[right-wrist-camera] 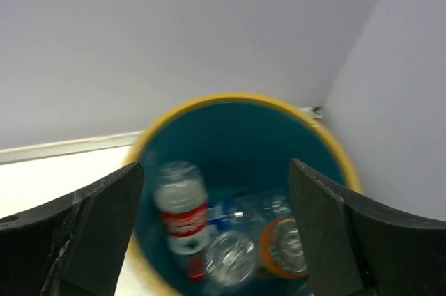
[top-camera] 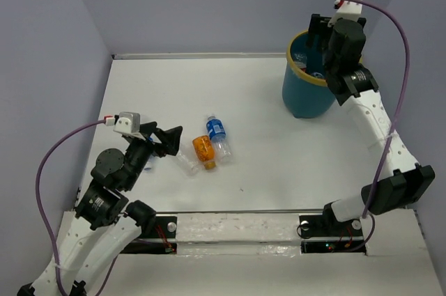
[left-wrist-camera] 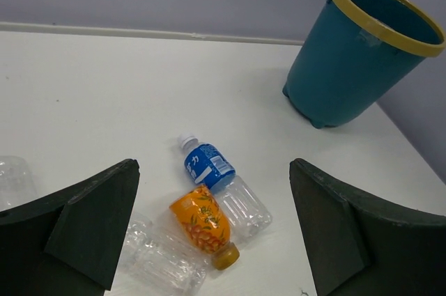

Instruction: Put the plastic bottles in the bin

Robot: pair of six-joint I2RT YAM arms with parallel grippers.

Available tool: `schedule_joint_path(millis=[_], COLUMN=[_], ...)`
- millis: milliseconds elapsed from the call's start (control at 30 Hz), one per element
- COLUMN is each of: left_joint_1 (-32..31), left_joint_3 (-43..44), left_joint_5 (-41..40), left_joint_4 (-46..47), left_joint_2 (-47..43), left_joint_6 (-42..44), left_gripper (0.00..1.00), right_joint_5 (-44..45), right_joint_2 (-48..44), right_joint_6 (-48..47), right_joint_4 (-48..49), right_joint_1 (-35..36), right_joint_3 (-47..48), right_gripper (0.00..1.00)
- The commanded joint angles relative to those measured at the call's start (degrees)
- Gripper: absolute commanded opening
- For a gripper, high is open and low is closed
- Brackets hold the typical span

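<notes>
The teal bin with a yellow rim stands at the back right. My right gripper hangs open over its mouth. Below it, inside the bin, a blurred red-labelled bottle lies beside a clear bottle and an orange one. On the table lie a blue-labelled bottle, an orange bottle and a clear bottle, close together. My left gripper is open just left of them, holding nothing.
Another clear bottle lies at the left edge of the left wrist view. Grey walls close the table at the back and sides. The bin sits close to the right wall. A purple cable loops off the right arm.
</notes>
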Motion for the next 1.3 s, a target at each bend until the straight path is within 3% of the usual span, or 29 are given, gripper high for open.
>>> schedule_joint_path(millis=[0, 167, 300, 367, 500, 933, 1233, 1267], left_joint_1=[2.21, 4.23, 4.41, 4.41, 4.67, 5.9, 6.69, 6.69], left_joint_3=[-0.31, -0.13, -0.31, -0.31, 0.05, -0.04, -0.22, -0.22], left_joint_5=[-2.02, -3.43, -3.26, -3.52, -4.84, -2.38, -0.89, -0.8], left_joint_4=[2.7, 2.35, 2.26, 2.26, 2.0, 2.79, 3.05, 3.05], left_joint_2=[1.24, 3.0, 4.14, 4.93, 7.04, 9.33, 9.42, 9.42], left_joint_6=[-0.48, -0.83, -1.54, -1.71, -2.15, -2.15, -2.24, -2.24], left_gripper=[0.99, 0.99, 0.99, 0.99, 0.99, 0.99, 0.99, 0.99], right_joint_5=[-7.21, -18.72, -18.39, -21.36, -24.62, -20.94, -17.25, -16.55], right_joint_2=[-3.48, -0.15, 3.37, 5.04, 12.58, 26.67, 30.36, 30.19], right_joint_6=[5.31, 13.99, 18.05, 20.76, 22.71, 22.8, 21.13, 20.87], right_joint_4=[-1.64, -1.55, -0.16, 0.56, 0.3, 0.21, -1.37, -1.38], right_joint_1=[13.7, 25.16, 32.02, 33.25, 33.97, 34.49, 34.49, 34.49], right_joint_3=[-3.25, -10.29, -14.34, -16.27, -16.02, -11.97, -9.86, -9.69], right_gripper=[0.84, 0.72, 0.71, 0.77, 0.85, 0.8, 0.71, 0.58])
